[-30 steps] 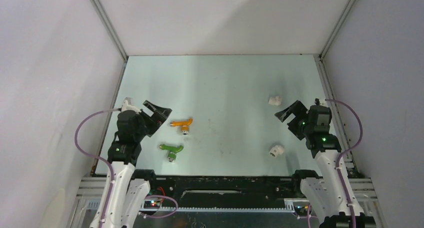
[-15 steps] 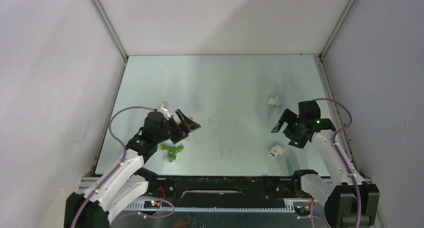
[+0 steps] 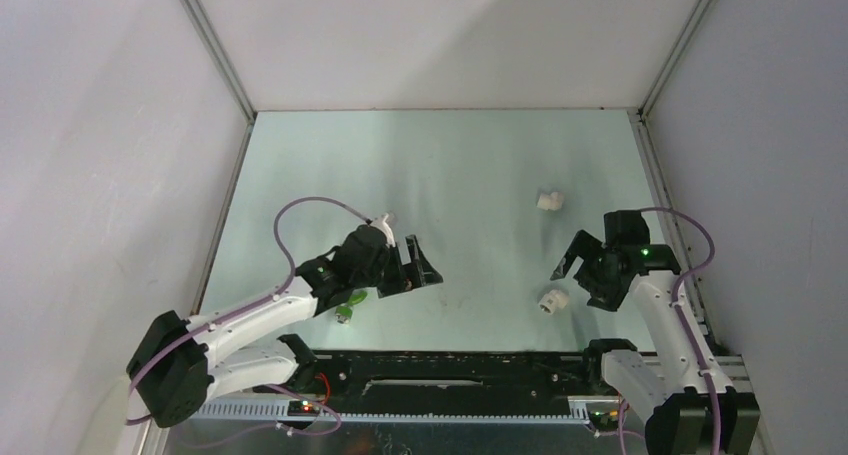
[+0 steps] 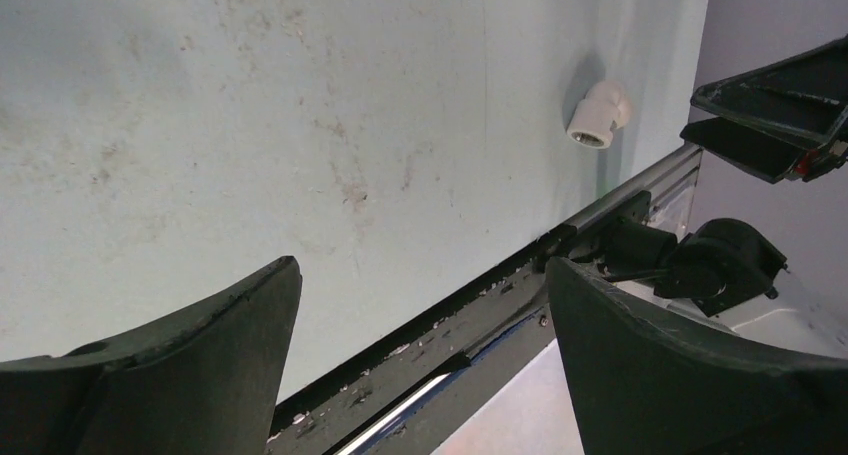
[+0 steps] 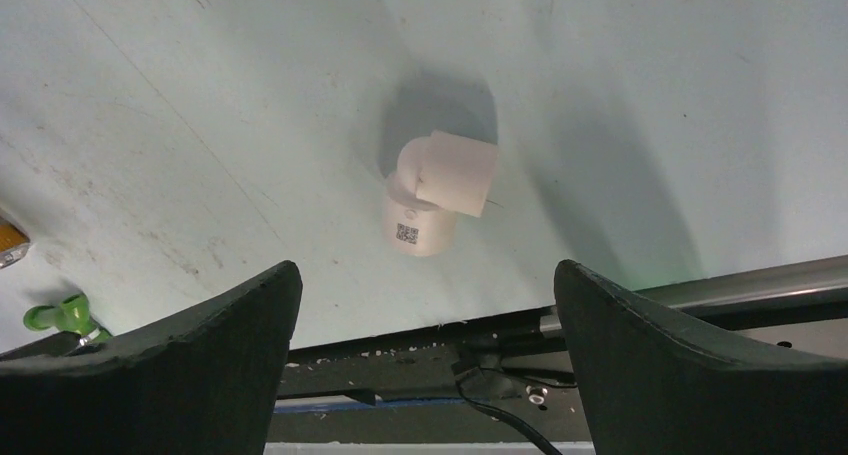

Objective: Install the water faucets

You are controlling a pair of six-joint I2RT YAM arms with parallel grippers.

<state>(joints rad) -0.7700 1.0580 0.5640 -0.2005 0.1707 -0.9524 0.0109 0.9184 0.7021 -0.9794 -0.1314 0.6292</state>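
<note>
Green faucet (image 3: 352,299) lies on the worktop (image 3: 450,175); left jaws hang released and empty near it, right jaws released well apart.

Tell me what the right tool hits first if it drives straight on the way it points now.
Most likely the white elbow fitting on the table: it sits almost centred ahead of the open right tool, nothing in between. Depth is unclear.

Green faucet (image 5: 62,315), white elbow fitting (image 5: 437,200), mint table (image 3: 450,165)
</note>
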